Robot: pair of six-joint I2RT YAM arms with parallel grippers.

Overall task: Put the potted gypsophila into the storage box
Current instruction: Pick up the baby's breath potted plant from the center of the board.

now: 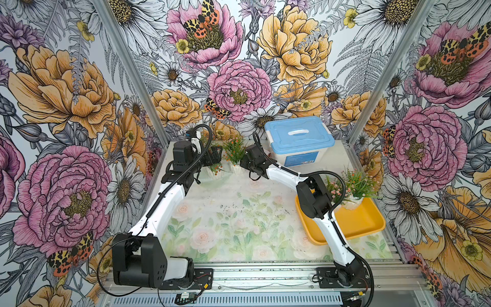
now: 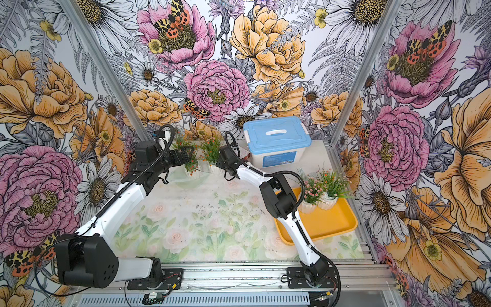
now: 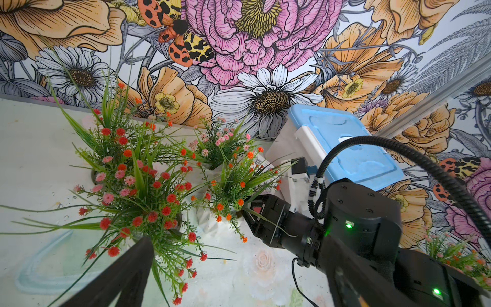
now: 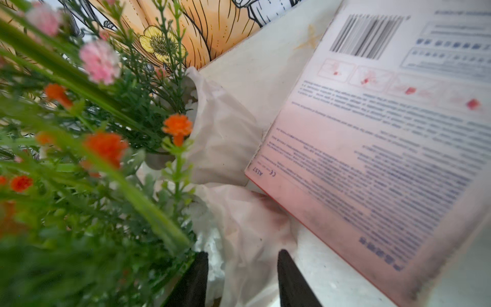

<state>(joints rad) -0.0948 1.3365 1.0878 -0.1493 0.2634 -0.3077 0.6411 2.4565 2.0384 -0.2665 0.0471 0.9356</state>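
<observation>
Where the potted gypsophila (image 3: 218,143) stands: four small white ribbed plastic pots of thin green sprigs are bunched at the table's far edge, and two more stand upright in the storage box (image 2: 326,226), a shallow yellow-orange plastic tray with rounded corners!
Storage box spot: right side of the table, well apart from the bunch.
Pots in the tray: pink-blossomed pot (image 2: 309,207) and a greener neighbour (image 2: 329,203), side by side at the far end.
Orange-blossomed pot (image 3: 233,186): upright, right-hand end of the bunch, and the right arm is on it!
Right gripper (image 4: 241,281): black fingers straddle that pot's white wall, one either side. Pinching or just framing it? Can't tell.
Left gripper (image 2: 189,155): jaws spread wide, nothing between them, hovering just beside the red-blossomed pot (image 2: 191,167).
Printed packet (image 4: 385,133): flat white-and-pink card with a barcode, just beside the orange-blossomed pot.
Lidded bin (image 1: 299,135): white plastic tub with a blue lid, back right, behind the packet.
Table cover (image 1: 225,218): pale rose-print sheet under it all.
</observation>
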